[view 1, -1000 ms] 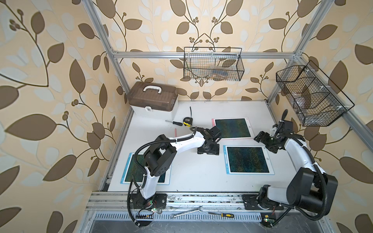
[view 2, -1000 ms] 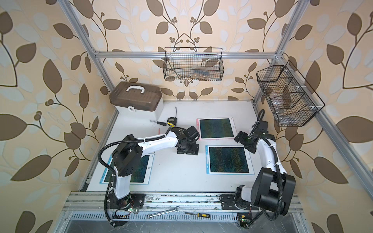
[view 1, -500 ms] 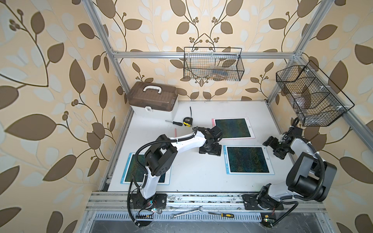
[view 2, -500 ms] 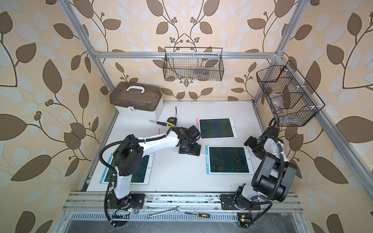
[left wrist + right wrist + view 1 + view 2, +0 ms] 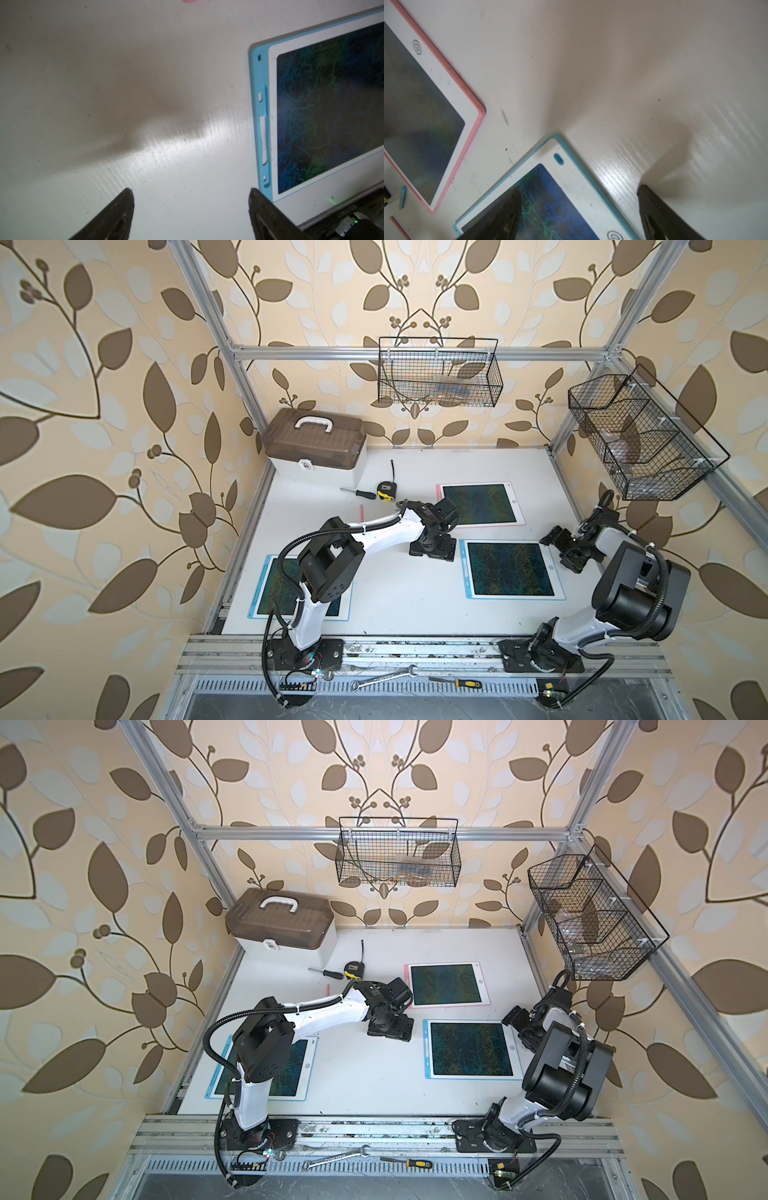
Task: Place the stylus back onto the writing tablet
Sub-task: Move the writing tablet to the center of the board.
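The left gripper (image 5: 190,192) hangs low over bare table (image 5: 407,605), jaws spread wide with nothing between them, just left of the blue tablet (image 5: 272,104). The groove along that tablet's left edge looks empty, so the step in hand is probably fetching a stylus. Two lie loose. A blue stylus (image 5: 402,197) sits near the near-left corner of the pink tablet (image 5: 435,68), hidden under the left arm in both top views. A pink stylus (image 5: 361,512) lies further left on open table. I cannot tell which one the task means, though the blue one matches the empty groove. To take it well, I would turn the wrist so the fingers straddle the thin shaft crosswise, drop straight down, pinch at mid-length, and lift clear before carrying. Both tablet frames are raised lips that a low fingertip could catch. Open table lies left of the gripper, while the far-left corner is crowded by a screwdriver (image 5: 359,492), tape measure (image 5: 386,491) and toolbox (image 5: 316,443). The right gripper (image 5: 579,189), also open and empty, hovers at the blue tablet's far-right corner, well apart.
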Robot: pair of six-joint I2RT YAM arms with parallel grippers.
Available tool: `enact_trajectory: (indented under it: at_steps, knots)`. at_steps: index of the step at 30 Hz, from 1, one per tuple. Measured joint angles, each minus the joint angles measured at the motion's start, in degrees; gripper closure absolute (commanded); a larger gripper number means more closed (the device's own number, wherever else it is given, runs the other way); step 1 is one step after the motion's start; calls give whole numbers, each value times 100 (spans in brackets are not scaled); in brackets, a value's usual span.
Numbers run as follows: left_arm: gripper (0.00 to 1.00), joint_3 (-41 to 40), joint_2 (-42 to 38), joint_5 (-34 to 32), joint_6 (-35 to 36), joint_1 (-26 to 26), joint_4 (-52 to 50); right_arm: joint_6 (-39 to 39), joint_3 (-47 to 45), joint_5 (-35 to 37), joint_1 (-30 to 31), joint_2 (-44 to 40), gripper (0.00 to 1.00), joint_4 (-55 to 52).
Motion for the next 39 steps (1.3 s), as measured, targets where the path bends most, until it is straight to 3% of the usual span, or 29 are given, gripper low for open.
enact_trajectory:
  at_steps: [5,20,39]
  knots:
    - [13,-155,-2,-2,-2,72,-2,13,-22,37,232,2,13,122]
    - [14,-905,-179,24,-114,260,321,404,-153,343,1681,-120,12,219]
    - [17,-1222,-339,313,-116,306,769,1095,-890,415,2579,-907,12,289]
